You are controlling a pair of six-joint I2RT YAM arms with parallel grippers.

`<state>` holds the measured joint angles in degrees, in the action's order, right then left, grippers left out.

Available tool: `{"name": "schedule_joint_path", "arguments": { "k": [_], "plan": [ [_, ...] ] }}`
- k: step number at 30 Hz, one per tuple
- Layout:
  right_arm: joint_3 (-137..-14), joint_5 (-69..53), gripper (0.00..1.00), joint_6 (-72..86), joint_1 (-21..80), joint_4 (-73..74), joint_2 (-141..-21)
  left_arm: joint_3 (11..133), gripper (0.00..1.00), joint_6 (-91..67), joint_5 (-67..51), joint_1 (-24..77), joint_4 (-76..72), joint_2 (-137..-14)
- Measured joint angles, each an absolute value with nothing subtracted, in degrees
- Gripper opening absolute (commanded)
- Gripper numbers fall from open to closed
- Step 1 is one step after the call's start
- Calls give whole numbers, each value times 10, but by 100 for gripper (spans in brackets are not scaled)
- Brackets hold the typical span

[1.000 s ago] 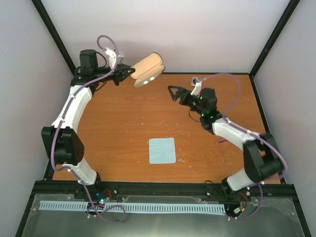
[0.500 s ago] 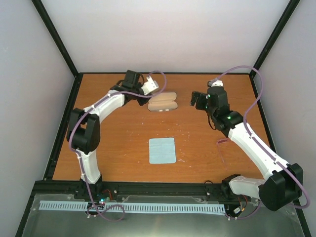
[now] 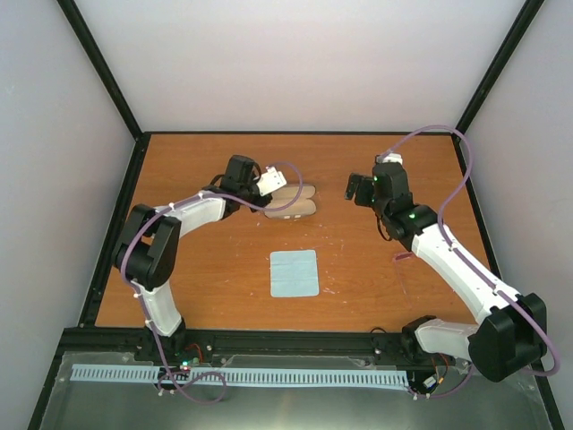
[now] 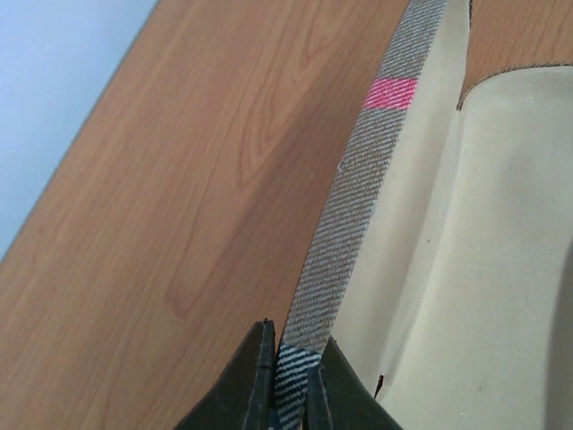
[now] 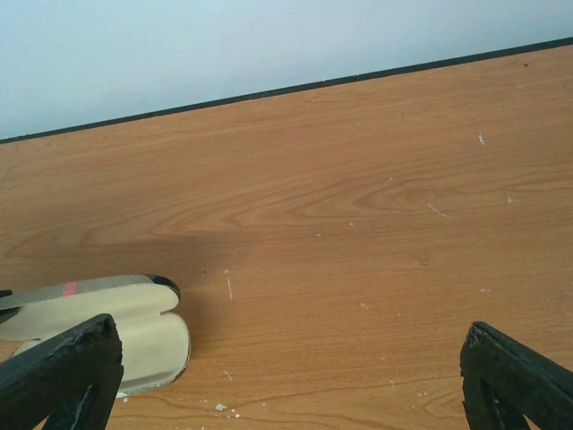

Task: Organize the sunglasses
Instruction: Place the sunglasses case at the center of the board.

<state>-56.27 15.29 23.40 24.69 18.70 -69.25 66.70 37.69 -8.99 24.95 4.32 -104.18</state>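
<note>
Top external: sunglasses [image 3: 400, 258] faint, long axis near-far; left pincer [image 4: 291, 348] grips case [image 4: 356, 210].

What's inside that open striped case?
Only cream lining shows in the case, its rim pinched by the left gripper. No glasses visible; the end under that gripper is hidden.

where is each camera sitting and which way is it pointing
Top external: above and behind the bases, looking down at the table, both arms and the blue cloth.
Left wrist: on the left arm, looking along the left tool, shut on the open case rim.
Right wrist: on the right arm, looking across the table toward the back wall, open right tool at the bottom corners.
Shared: all three show the case.
</note>
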Motion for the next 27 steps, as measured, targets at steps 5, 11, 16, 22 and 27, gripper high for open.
{"name": "schedule_joint_path", "arguments": {
  "k": [5, 11, 16, 22, 27],
  "plan": [
    [-556, 155, 100, 239, 247, 188, -690, 620, 1, 387, -110, 251, -53, -1021],
    [-548, 158, 100, 251, 247, 192, -682, 586, 1, 405, -135, 251, -140, -1024],
    [-547, 161, 100, 255, 247, 196, -674, 583, 1, 423, -147, 251, -180, -1038],
    [-547, 161, 100, 260, 247, 198, -672, 580, 4, 441, -156, 251, -193, -1052],
    [-546, 161, 100, 262, 247, 200, -669, 576, 6, 450, -161, 251, -182, -1056]
  ]
}}
